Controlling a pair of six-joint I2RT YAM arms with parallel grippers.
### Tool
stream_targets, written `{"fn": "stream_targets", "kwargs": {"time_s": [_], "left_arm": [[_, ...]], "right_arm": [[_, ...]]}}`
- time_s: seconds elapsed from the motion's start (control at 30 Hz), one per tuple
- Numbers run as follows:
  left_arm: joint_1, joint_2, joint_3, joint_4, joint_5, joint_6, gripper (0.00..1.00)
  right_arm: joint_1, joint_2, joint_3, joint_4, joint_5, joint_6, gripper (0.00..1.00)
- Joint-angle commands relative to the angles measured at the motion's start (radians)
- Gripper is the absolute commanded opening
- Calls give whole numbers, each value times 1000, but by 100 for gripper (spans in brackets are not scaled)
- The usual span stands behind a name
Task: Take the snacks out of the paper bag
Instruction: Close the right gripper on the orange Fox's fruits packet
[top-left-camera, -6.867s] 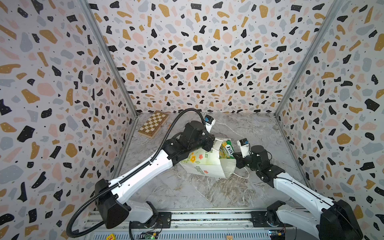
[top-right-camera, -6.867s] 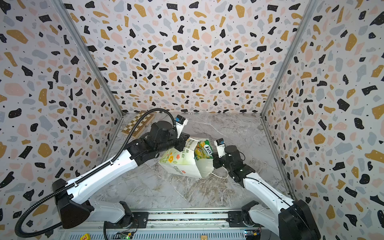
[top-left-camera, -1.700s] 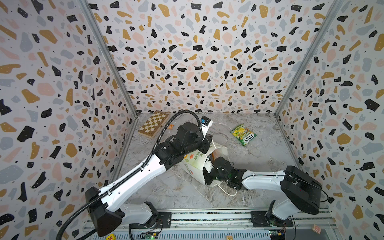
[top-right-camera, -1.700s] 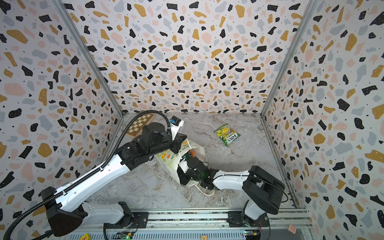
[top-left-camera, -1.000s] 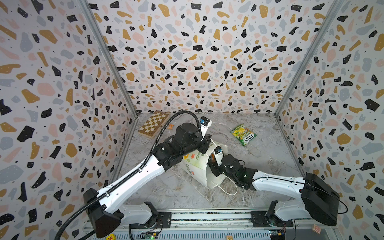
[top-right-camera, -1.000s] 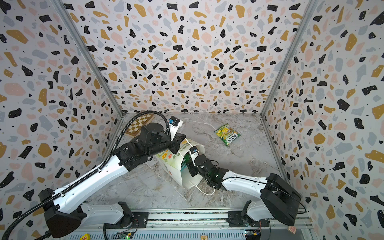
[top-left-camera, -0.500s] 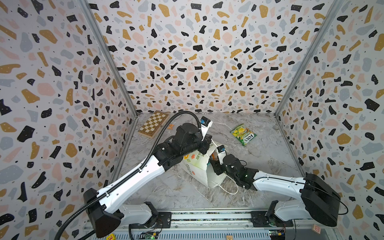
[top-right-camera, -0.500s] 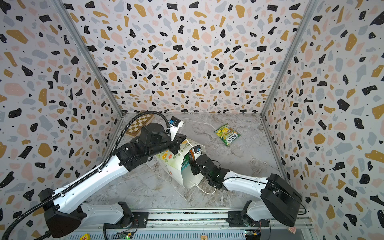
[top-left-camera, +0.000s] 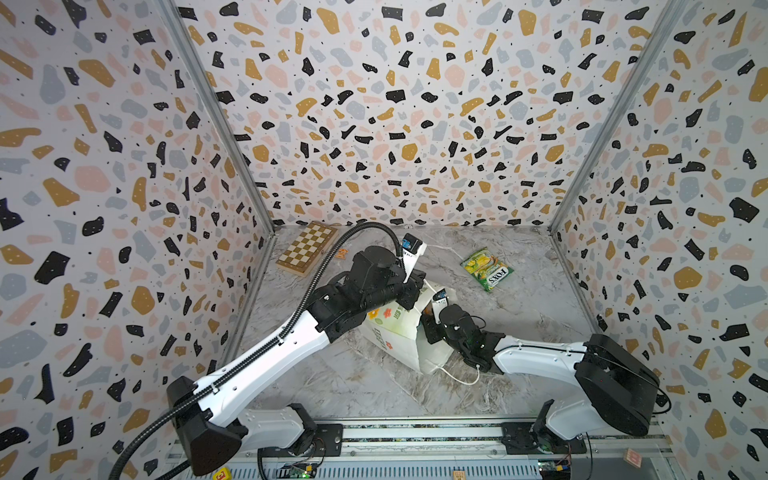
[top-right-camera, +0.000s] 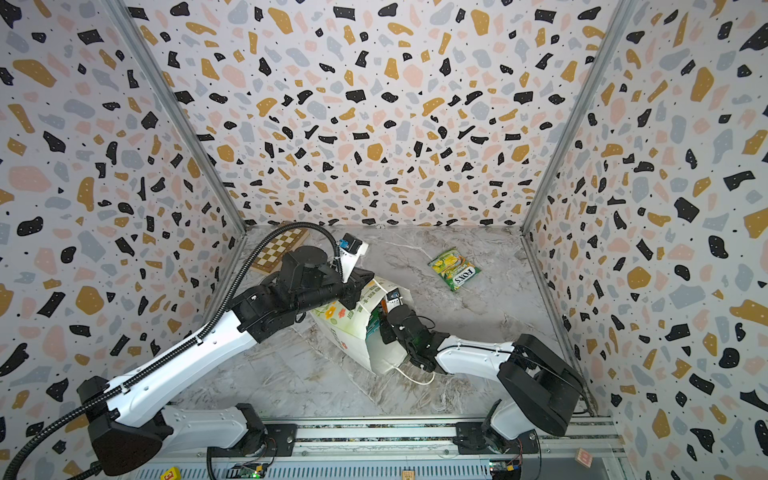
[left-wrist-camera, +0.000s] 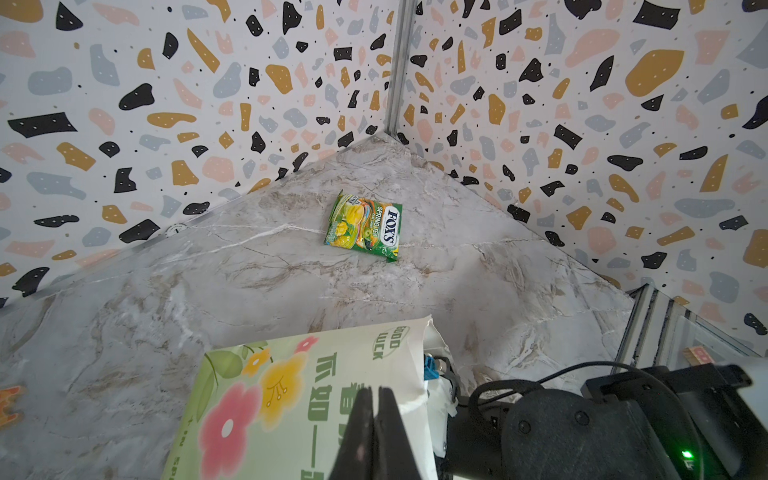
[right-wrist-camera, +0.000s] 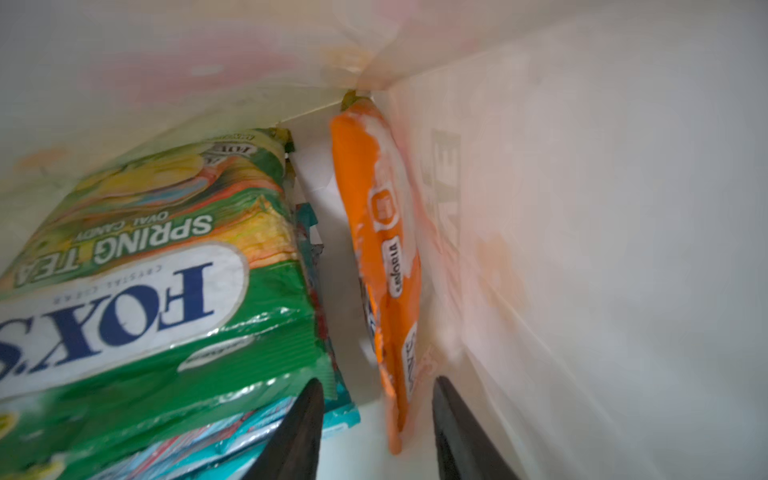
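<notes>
In both top views the paper bag (top-left-camera: 392, 332) (top-right-camera: 347, 328) lies tipped over mid-table. The left gripper (top-left-camera: 412, 291) pinches its upper rim, and the right gripper (top-left-camera: 430, 330) reaches into its mouth, fingertips hidden. A loose green packet (top-left-camera: 487, 268) lies well apart on the table (top-left-camera: 519, 316), and a chessboard (top-left-camera: 307, 248) sits at the back. In the left wrist view the left gripper's fingers (left-wrist-camera: 365, 419) are clenched on the bag's flowered wall. In the right wrist view, inside the bag, the right gripper's jaws stand apart, astride an orange packet (right-wrist-camera: 386, 270), not closed on it. Beside it a green packet (right-wrist-camera: 145, 270) rests on teal packets (right-wrist-camera: 336, 409).
</notes>
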Motion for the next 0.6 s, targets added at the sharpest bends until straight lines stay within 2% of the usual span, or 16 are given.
{"fn": "stream_targets", "kwargs": {"time_s": [0.0,0.13,0.3,0.47,0.57], "left_arm": [[-2,-8,11,26,20,16,0],[-3,-8,14,27,30,19,0],[-2,-12,15,24,27,23,0],[-2,-14,16,23,19,24,0],[-2,-16,16,23,14,26,0]], "right_arm": [[-23,12,47,54,15,-37,43],[-46,51,67,91,-8,-78,42],[-66,95,83,144,-92,-138,36],[-86,123,99,151,-180,-179,21],[-94,128,105,136,-187,-186,7]]}}
